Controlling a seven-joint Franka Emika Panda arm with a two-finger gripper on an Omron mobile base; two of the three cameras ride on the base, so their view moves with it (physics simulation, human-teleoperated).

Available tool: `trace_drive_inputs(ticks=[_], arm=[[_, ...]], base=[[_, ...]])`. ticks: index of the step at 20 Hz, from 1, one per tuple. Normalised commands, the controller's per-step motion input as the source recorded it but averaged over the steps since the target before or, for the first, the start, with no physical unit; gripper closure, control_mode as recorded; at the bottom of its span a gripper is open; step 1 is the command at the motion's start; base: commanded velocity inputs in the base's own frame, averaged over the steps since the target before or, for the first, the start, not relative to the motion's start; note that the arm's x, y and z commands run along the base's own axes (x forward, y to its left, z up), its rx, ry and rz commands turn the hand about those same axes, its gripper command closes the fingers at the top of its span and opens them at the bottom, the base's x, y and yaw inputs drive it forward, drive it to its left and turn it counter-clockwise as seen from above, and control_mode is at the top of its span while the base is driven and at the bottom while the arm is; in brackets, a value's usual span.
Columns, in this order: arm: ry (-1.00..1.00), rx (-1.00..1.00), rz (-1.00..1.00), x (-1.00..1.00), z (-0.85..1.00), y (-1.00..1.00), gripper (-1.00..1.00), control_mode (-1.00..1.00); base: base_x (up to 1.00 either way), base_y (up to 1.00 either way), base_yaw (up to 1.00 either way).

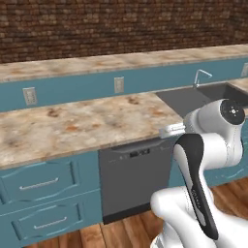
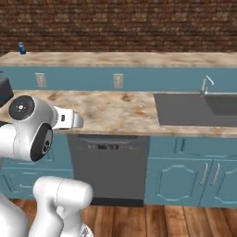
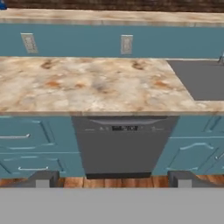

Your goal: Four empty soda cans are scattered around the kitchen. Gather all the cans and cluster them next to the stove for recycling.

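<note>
In the left base view, the white arm (image 1: 208, 160) bends up at the near right, in front of a long speckled stone counter (image 1: 82, 126). Under the counter sits a dark grey dishwasher (image 1: 133, 179), with blue drawers (image 1: 41, 193) to its left. A grey sink (image 1: 193, 99) with a thin faucet (image 1: 201, 76) lies at the far right, and two wall outlets (image 1: 118, 85) sit on the blue back wall below a higher stone ledge (image 1: 121, 60). In the right base view, the arm is at the near left, and here a small blue soda can (image 2: 21, 48) stands far off at the left end of the high ledge, by the brick wall. This view also shows blue cupboard doors (image 2: 185, 180) under the sink and a bit of some dark thing at the left edge; what it is cannot be told. In the hand view, the gripper (image 3: 113, 179) points at the dishwasher front from a way back. Its two dark fingertips (image 3: 43, 178) stand wide apart with nothing between them. A bit of the blue can peeks in at the top left corner.
</note>
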Motion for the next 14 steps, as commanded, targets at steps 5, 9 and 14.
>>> trace_drive_inputs(ticks=[5, 9, 14], arm=[[0.00, 0.00, 0.00, 0.00, 0.00, 0.00, -1.00, 1.00], [0.00, 0.00, 0.00, 0.00, 0.00, 0.00, -1.00, 1.00], [0.00, 0.00, 0.00, 0.00, 0.00, 0.00, -1.00, 1.00]], base=[[-0.13, 1.00, 0.13], [-0.03, 1.00, 0.11], [-0.11, 1.00, 0.11]])
